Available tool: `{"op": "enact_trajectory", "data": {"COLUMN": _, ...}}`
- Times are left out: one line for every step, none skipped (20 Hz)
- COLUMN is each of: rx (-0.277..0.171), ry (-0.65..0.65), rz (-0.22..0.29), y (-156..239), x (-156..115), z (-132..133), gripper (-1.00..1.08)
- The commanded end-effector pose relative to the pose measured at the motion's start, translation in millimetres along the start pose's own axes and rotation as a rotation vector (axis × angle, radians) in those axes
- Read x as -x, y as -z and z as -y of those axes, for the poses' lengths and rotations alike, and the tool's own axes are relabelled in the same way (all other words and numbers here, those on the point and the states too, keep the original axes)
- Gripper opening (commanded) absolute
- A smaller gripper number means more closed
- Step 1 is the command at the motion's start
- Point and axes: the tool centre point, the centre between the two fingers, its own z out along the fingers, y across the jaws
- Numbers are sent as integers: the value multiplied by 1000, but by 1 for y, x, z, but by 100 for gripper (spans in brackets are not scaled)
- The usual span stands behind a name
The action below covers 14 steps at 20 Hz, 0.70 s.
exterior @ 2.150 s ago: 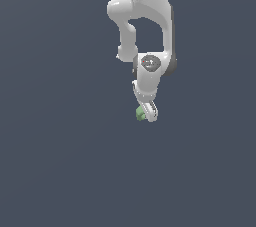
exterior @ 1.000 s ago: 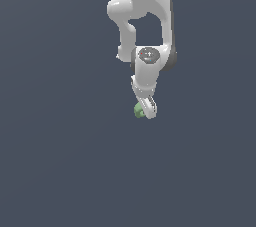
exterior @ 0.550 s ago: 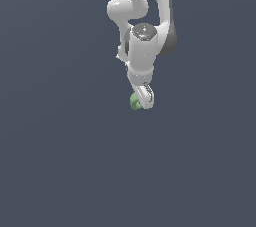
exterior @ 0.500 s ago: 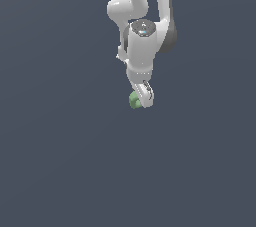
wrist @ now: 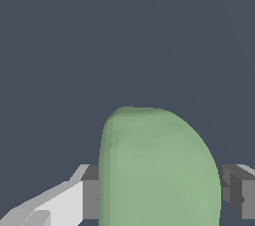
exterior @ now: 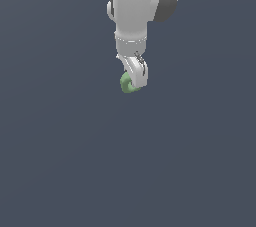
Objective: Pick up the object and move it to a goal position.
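Observation:
The object (exterior: 126, 84) is a small pale green ring-like lump held at the tip of my white gripper (exterior: 133, 82) in the exterior view, well above the grey floor. In the wrist view the object (wrist: 158, 170) fills the space between my two fingers (wrist: 90, 192), whose grey pads press on both its sides. The gripper is shut on it. The white arm (exterior: 132, 11) rises straight above, toward the top of the exterior view.
A plain dark grey surface (exterior: 75, 161) fills both views. No other objects, containers or edges show.
The arm has lifted the held object upward and slightly toward the exterior view's left, and the wrist has swung so the arm looks closer and larger.

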Motion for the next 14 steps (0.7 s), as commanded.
{"op": "enact_trajectory", "data": {"rx": 1, "ry": 0, "rz": 0, "y": 27, "x": -8, "z": -3, "gripper": -100}}
{"op": "enact_trajectory", "data": {"rx": 1, "ry": 0, "rz": 0, "y": 37, "x": -11, "z": -3, "gripper": -100}}
{"op": "enact_trajectory", "data": {"rx": 1, "ry": 0, "rz": 0, "y": 47, "x": -14, "z": -4, "gripper": -100}}
{"op": "enact_trajectory", "data": {"rx": 1, "ry": 0, "rz": 0, "y": 58, "x": -17, "z": -4, "gripper": -100}}
{"op": "enact_trajectory", "data": {"rx": 1, "ry": 0, "rz": 0, "y": 68, "x": -20, "z": -5, "gripper": -100}}
{"op": "enact_trajectory", "data": {"rx": 1, "ry": 0, "rz": 0, "y": 78, "x": -23, "z": -5, "gripper": -100}}
{"op": "enact_trajectory", "data": {"rx": 1, "ry": 0, "rz": 0, "y": 87, "x": -25, "z": -6, "gripper": -100}}
{"op": "enact_trajectory", "data": {"rx": 1, "ry": 1, "rz": 0, "y": 96, "x": -28, "z": -6, "gripper": -100}}
{"op": "enact_trajectory", "data": {"rx": 1, "ry": 1, "rz": 0, "y": 105, "x": -30, "z": -6, "gripper": -100}}
{"op": "enact_trajectory", "data": {"rx": 1, "ry": 1, "rz": 0, "y": 112, "x": -33, "z": -6, "gripper": -100}}
{"op": "enact_trajectory", "data": {"rx": 1, "ry": 1, "rz": 0, "y": 120, "x": -35, "z": -7, "gripper": -100}}
{"op": "enact_trajectory", "data": {"rx": 1, "ry": 2, "rz": 0, "y": 126, "x": -37, "z": -7, "gripper": -100}}
{"op": "enact_trajectory", "data": {"rx": 1, "ry": 2, "rz": 0, "y": 133, "x": -39, "z": -7, "gripper": -100}}
{"op": "enact_trajectory", "data": {"rx": 1, "ry": 2, "rz": 0, "y": 138, "x": -40, "z": -7, "gripper": -100}}
